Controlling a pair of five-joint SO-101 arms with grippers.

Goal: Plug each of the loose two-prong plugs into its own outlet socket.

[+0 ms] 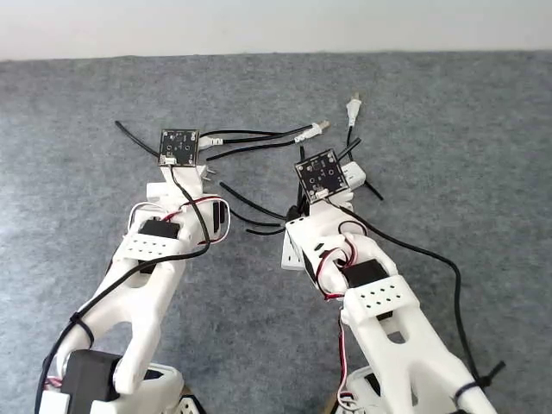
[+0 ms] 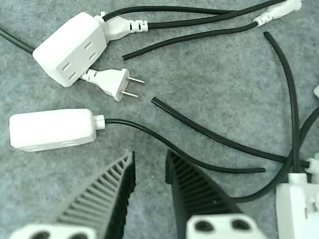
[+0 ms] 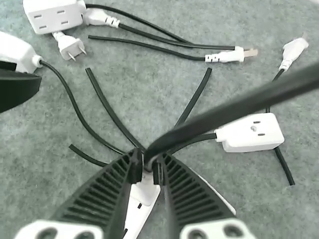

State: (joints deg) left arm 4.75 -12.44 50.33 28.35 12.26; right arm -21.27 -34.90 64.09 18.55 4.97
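In the left wrist view my left gripper [image 2: 149,167] is open with nothing between its fingers, just short of a white outlet block [image 2: 50,129] on a black cord. Beyond it lies a loose two-prong plug [image 2: 113,82], prongs bare, beside a second outlet block [image 2: 70,46] that has a plug [image 2: 118,27] seated in its end. My right gripper [image 3: 145,167] is shut on a black cord. A white outlet [image 3: 249,132] lies close to that gripper. Two more loose plugs [image 1: 321,128] [image 1: 352,105] lie farther back.
Several black cords [image 2: 209,137] cross the grey carpet [image 1: 448,155] between the two arms, some with cut ends. The black cord held in my right gripper crosses the right wrist view. The carpet's far right and far left have open room.
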